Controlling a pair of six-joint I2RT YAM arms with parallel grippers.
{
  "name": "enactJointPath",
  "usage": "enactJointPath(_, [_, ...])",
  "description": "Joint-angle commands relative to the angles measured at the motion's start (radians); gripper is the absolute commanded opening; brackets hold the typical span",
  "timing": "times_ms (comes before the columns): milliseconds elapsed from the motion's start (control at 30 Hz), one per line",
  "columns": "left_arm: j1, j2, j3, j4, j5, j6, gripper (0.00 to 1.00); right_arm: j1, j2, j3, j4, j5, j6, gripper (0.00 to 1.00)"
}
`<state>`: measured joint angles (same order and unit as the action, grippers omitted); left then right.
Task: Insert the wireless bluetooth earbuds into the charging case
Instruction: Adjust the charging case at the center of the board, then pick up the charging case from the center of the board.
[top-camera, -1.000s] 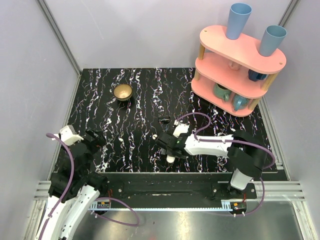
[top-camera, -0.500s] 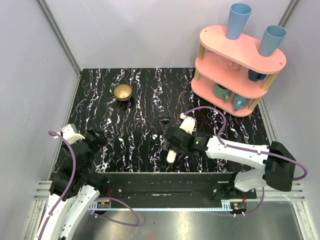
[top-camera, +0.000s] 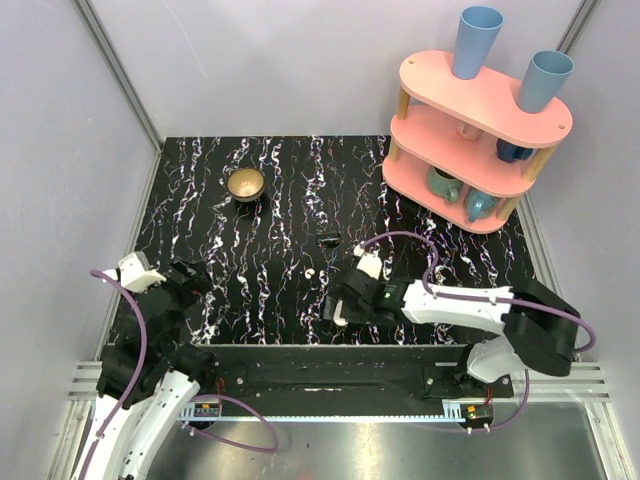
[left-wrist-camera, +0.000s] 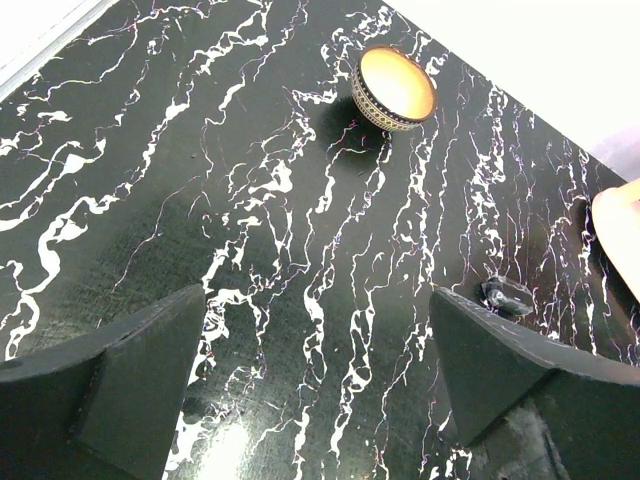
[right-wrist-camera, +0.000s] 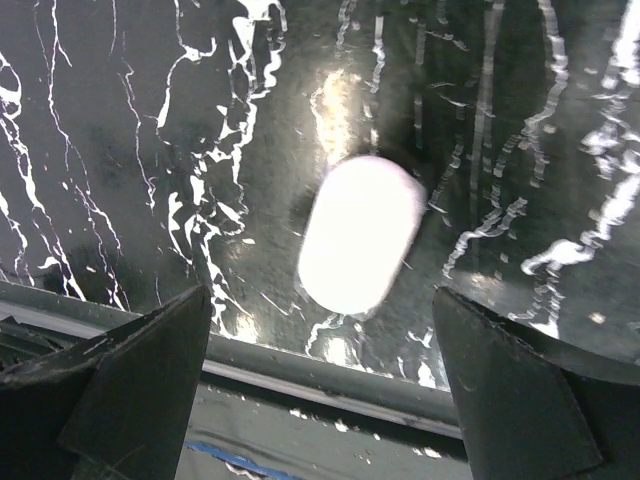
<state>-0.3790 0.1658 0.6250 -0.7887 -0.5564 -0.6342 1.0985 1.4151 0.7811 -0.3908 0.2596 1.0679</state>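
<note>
Swung back over charging case (right-wrist-camera: 358, 235) with right gripper (right-wrist-camera: 320, 300) spread wide and empty. Case flat directly beneath, between jaws, likely lined up for a pinch. Left gripper (left-wrist-camera: 318, 300) wide open, well aside, leaving room.

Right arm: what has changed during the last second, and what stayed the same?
The right gripper opened wider, and its arm's elbow swung out to the right. The charging case lies free on the table between its open jaws. The case, one earbud, the brass bowl and the open left gripper stayed where they were.
</note>
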Motion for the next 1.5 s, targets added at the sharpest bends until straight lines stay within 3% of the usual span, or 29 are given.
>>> enactJointPath(0, [0.005, -0.006, -0.008, 0.046, 0.015, 0.022, 0.99, -0.003, 0.103, 0.073, 0.098, -0.114, -0.039, 0.98])
enactJointPath(500, [0.005, 0.000, -0.007, 0.046, 0.018, 0.027, 0.99, -0.003, 0.249, 0.184, 0.191, -0.288, -0.138, 0.92])
enactJointPath(733, [0.005, -0.002, -0.015, 0.066, 0.036, 0.042, 0.99, 0.004, 0.049, 0.196, 0.141, -0.364, -0.633, 0.90])
enactJointPath(833, [0.005, 0.000, -0.019, 0.085, 0.067, 0.062, 0.99, 0.003, -0.065, 0.182, 0.061, -0.219, -0.854, 0.96])
enactJointPath(900, [0.005, 0.003, -0.025, 0.098, 0.078, 0.068, 0.99, 0.001, -0.119, 0.120, 0.073, -0.139, -0.978, 1.00])
enactJointPath(933, [0.005, 0.003, -0.031, 0.104, 0.093, 0.074, 0.99, 0.001, -0.169, 0.083, 0.105, -0.079, -1.116, 1.00])
enactJointPath(1067, [0.005, 0.006, -0.050, 0.147, 0.133, 0.108, 0.99, -0.037, -0.219, -0.045, 0.228, -0.108, -1.404, 1.00])
enactJointPath(1300, [0.005, 0.043, -0.053, 0.161, 0.174, 0.125, 0.99, -0.241, -0.148, -0.045, 0.219, -0.581, -1.534, 1.00])
enactJointPath(1467, [0.005, 0.055, -0.053, 0.169, 0.194, 0.134, 0.99, -0.310, -0.090, -0.013, 0.195, -0.790, -1.611, 0.99])
